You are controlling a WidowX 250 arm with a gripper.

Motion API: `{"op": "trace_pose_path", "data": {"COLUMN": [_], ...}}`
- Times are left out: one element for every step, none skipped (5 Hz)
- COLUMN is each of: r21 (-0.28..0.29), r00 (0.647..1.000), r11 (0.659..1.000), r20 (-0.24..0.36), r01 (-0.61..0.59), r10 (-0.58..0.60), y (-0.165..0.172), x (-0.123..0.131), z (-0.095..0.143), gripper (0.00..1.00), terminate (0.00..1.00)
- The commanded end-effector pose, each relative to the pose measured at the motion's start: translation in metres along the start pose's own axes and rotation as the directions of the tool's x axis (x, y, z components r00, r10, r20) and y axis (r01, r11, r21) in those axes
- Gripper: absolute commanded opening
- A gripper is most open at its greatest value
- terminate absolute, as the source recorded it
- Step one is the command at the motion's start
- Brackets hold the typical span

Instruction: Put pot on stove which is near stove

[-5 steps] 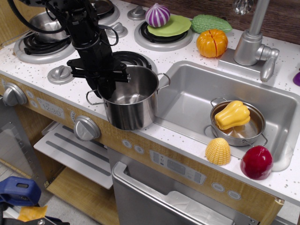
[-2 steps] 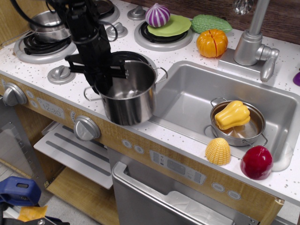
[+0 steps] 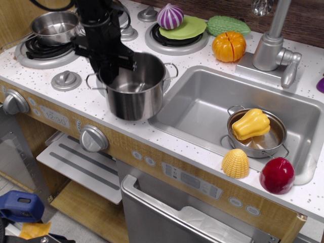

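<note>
The large shiny steel pot (image 3: pixel 135 93) is upright at the front of the cooktop, just left of the sink. My black gripper (image 3: pixel 111 68) comes down from above and is shut on the pot's left rim, one finger inside and one outside. The front-right stove burner is almost wholly hidden behind and under the pot. I cannot tell whether the pot's base touches the counter or hangs just above it.
A small steel saucepan (image 3: pixel 54 26) sits on the left burner (image 3: pixel 31 53). A purple onion (image 3: pixel 170 16) on a green plate lies on the back burner. The sink (image 3: pixel 202 101) holds a steel bowl with yellow squash (image 3: pixel 250 124). Corn (image 3: pixel 235 163) and a red fruit (image 3: pixel 277 175) lie at the front right.
My gripper has carried the pot back and to the left, from the counter's front edge toward the front-right burner, which is now mostly hidden.
</note>
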State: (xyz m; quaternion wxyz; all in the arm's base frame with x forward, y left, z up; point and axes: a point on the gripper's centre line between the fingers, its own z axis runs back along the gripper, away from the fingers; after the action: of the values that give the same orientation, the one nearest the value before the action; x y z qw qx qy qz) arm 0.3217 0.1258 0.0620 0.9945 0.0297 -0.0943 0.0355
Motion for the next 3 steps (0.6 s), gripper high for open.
{"op": "trace_pose_path", "data": {"r21": [0.019,-0.006,-0.012], "r00": [0.998,0.994,0.987], "r11": [0.999,0.995,0.989], "r20": [0.038,0.043,0.051], "r01": [0.049,0.096,0.150], "r10": [-0.050,-0.096,-0.150], "y": [0.027,0.040,0.051], "x": [0.022,0.032,0.049], "z": [0.019,0.013,0.006], "gripper": [0.00,0.00,0.00], "terminate": [0.00,0.00,0.00]}}
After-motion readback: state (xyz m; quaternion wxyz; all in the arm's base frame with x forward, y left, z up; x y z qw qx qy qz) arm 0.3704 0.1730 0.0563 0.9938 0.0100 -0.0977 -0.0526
